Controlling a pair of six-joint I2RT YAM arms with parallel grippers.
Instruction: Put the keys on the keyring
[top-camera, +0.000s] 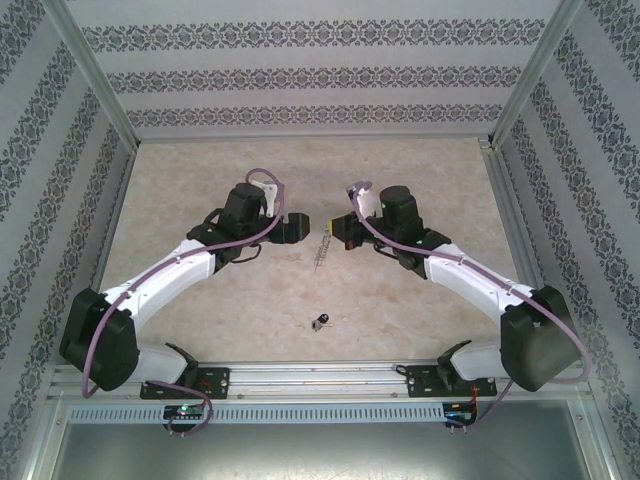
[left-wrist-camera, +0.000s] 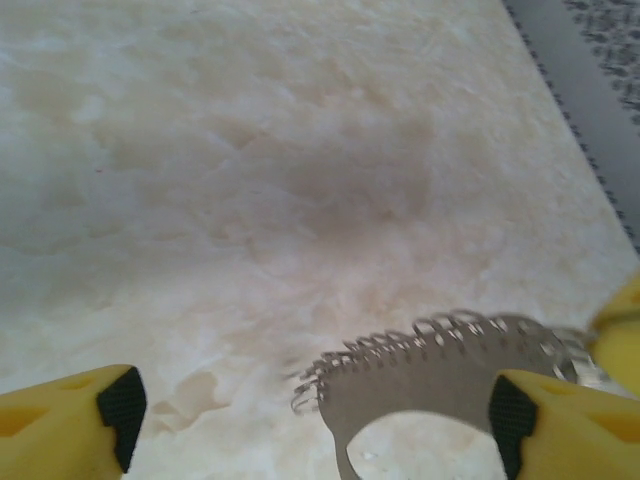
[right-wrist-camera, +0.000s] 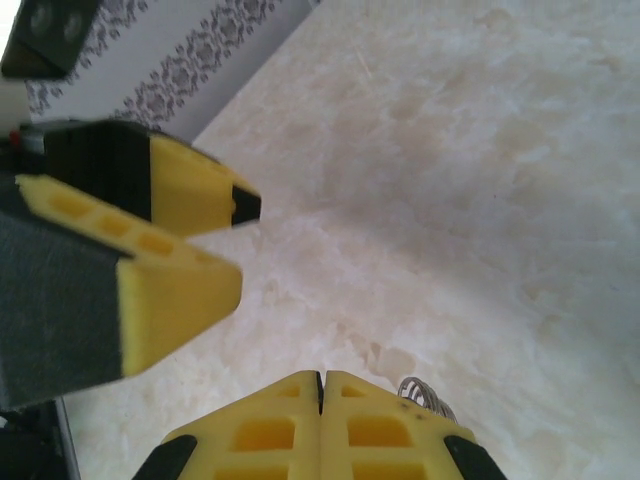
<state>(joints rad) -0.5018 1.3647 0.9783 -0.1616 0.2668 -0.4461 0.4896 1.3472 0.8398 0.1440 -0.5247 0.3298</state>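
left gripper (left-wrist-camera: 318, 412): your jaws are standing wide apart, flanking the keyring (left-wrist-camera: 440, 365)
right gripper (right-wrist-camera: 320, 385): your jaws are pressing together
key (top-camera: 320, 321): lying at 6 o'clock from the keyring

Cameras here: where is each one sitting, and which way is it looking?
Top external: above and behind the left arm and right arm, looking down at the table; both bases show.
Left wrist: on the left arm, looking along its open left gripper at the keyring.
Right wrist: on the right arm, looking past its shut right gripper at the left one's fingers.
Shared: all three see the keyring.
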